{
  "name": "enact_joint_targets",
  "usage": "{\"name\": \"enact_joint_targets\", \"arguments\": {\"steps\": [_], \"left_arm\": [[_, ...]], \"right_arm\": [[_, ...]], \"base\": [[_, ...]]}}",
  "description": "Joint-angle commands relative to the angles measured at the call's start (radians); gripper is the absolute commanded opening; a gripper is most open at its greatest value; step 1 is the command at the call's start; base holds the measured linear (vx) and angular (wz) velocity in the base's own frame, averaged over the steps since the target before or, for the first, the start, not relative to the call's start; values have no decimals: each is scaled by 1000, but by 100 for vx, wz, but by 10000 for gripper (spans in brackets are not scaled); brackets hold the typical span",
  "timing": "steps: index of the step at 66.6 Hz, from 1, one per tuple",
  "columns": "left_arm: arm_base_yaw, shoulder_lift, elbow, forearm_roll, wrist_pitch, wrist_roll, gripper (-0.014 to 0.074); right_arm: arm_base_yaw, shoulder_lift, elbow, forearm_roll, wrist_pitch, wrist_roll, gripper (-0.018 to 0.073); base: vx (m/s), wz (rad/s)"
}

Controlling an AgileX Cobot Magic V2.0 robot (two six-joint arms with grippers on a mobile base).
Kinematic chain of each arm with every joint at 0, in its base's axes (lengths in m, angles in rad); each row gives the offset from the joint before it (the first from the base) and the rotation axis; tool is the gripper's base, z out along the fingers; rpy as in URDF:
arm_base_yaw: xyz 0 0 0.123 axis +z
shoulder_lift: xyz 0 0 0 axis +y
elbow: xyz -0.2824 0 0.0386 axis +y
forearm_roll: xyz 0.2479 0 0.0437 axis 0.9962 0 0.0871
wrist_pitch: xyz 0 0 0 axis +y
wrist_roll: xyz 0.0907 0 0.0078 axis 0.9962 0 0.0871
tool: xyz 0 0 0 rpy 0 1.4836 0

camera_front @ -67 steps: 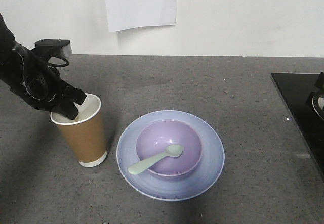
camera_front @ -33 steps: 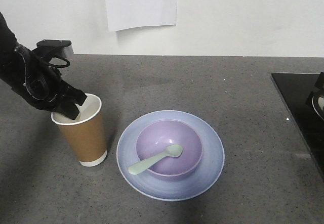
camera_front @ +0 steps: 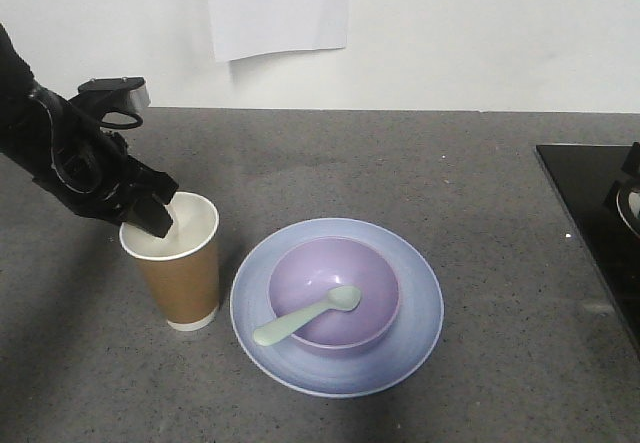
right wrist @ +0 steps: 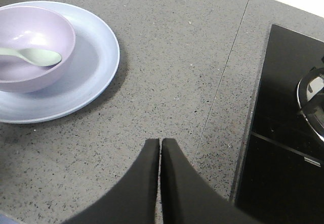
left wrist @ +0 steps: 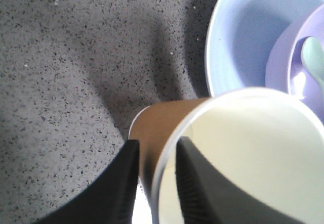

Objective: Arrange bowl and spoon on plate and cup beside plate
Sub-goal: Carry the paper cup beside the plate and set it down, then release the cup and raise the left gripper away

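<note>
Countertop (camera_front: 420, 163): cup (camera_front: 180, 273) rim between left fingers (left wrist: 124, 183).

spoon (camera_front: 305, 316) in bowl (camera_front: 334, 293), on plate (camera_front: 420, 303)

Grey speckled countertop (camera_front: 480, 193); black cooktop (camera_front: 590, 213) at right edge; white paper sheet (camera_front: 278, 8) on wall

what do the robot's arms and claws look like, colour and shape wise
Both are black. The left arm is bulky, with a looped black cable and a grey block on top near the wrist. The left claw has two flat, tapered fingers, ribbed on their inner faces. The right claw shows two smooth, matte black fingers narrowing to blunt tips. No markings are visible.
</note>
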Motion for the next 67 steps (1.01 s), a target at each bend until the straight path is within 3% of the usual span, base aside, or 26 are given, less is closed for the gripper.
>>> {"name": "enact_joint_targets", "arguments": {"steps": [1,17,52,60,67], "left_arm": [[-6,-37,-21,-40,-7,4,253],[-5,-41,-49,-41,39,-1,330],[-5,-174,-126,-4,39,-32,335],[-5,-253,-126,31,27,-31,311],[-5,-343,-126,101,-28,-32,222]], "right_arm": [[-8,4,-24,-9,-64,-2,-3],[-8,4,-24,-9,-64,-2,-3],[-8,4,-24,-12,-75,-2,-3],[-8,4,-24,-23,-130,-2,-3],[-8,4,-24,-38,-209,-1,-3]], "base": [[0,0],[0,0],[0,0],[0,0],[0,0]]}}
